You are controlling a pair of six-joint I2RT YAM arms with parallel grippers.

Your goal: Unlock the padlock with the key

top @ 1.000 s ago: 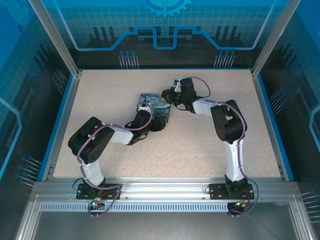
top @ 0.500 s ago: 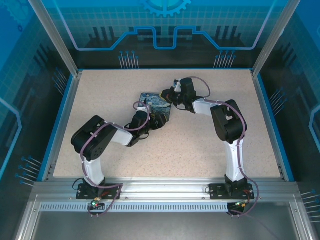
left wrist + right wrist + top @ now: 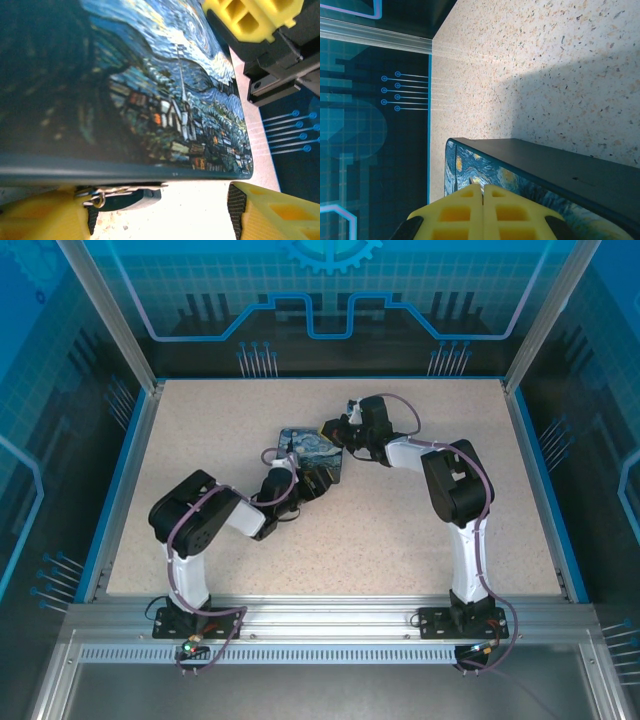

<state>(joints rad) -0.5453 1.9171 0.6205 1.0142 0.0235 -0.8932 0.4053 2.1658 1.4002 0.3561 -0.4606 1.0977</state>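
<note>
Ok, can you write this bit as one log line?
left gripper: open, at Starry Night box edge | right gripper: shut, over box

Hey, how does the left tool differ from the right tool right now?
The left tool stands open with a clear gap, while the right tool is shut tight. The left tool is at the near edge of the box, and the right tool is at the box's far corner, above its painted top. Both are yellow-tipped and close to the box.
</note>
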